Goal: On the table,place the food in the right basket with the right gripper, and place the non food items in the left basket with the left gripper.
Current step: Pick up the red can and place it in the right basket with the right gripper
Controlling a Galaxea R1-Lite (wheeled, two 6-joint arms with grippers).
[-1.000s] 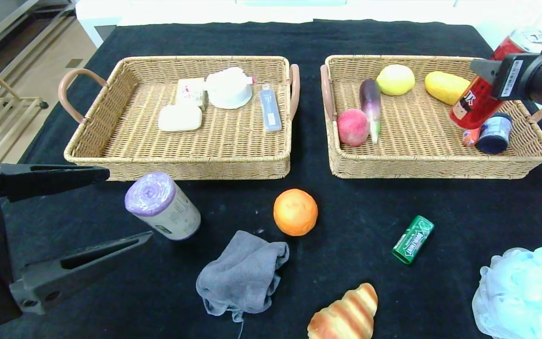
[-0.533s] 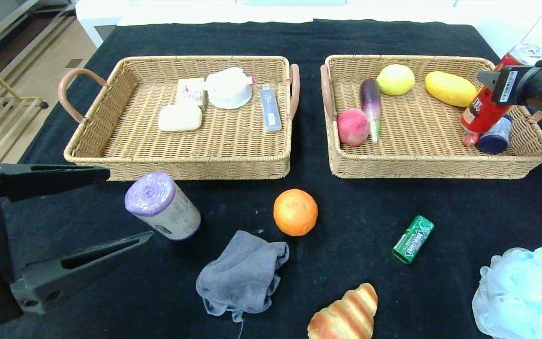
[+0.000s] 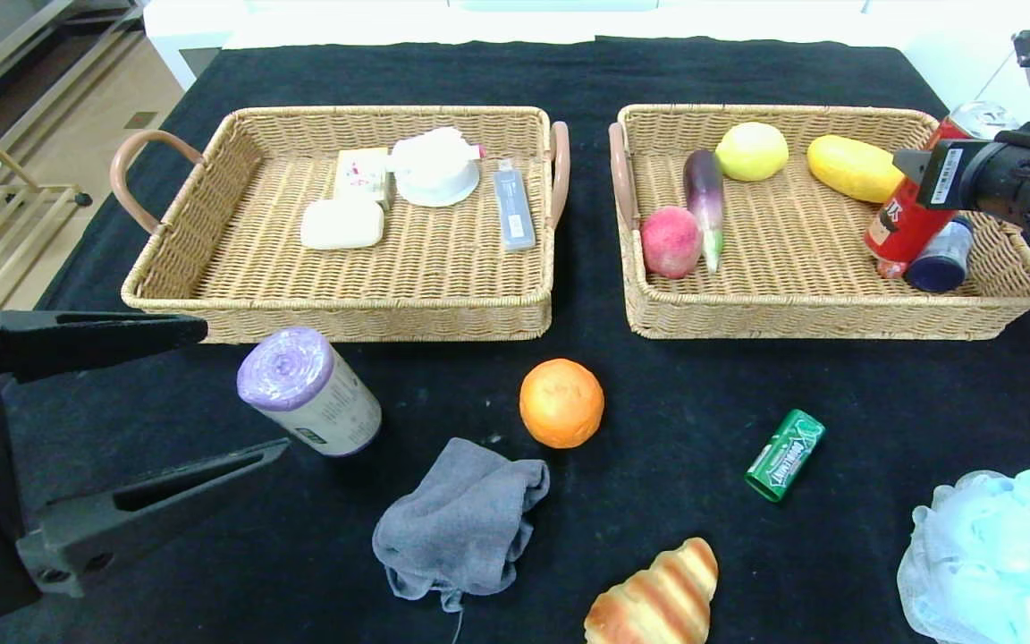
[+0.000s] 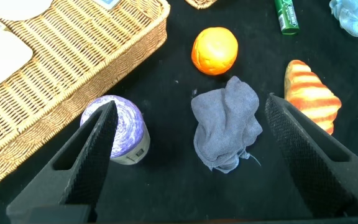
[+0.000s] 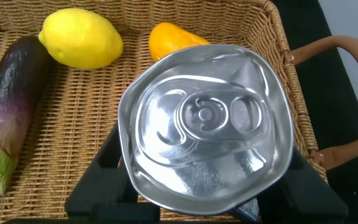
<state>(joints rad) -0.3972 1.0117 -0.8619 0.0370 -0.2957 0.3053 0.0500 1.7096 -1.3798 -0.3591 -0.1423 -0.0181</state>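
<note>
Right gripper (image 3: 926, 174) is clamped around a red can (image 3: 904, 219), holding it tilted over the right end of the right basket (image 3: 828, 317); the can's silver top (image 5: 205, 127) faces the wrist camera, and its base is low in the basket, next to a dark blue jar (image 3: 940, 257). Left gripper (image 3: 202, 394) hangs wide open and empty above the near left part of the table (image 3: 882, 402), its fingers either side of a purple-topped roll (image 3: 308, 391) as seen from the head.

The left basket (image 3: 345, 317) holds a white bowl-like item (image 3: 434, 170), a white bar (image 3: 342, 224), a small box (image 3: 363, 174) and a slim grey-blue pack (image 3: 513, 210). The right basket also holds an eggplant (image 3: 704, 199), a peach (image 3: 670, 241), a lemon (image 3: 751, 150) and a yellow fruit (image 3: 850, 166).

Still on the black cloth are a pale blue bath puff (image 3: 998, 555) at the near right, a grey rag (image 3: 461, 528), a croissant (image 3: 655, 599) at the near edge, an orange (image 3: 561, 402) near the middle, and a green gum pack (image 3: 784, 454).
</note>
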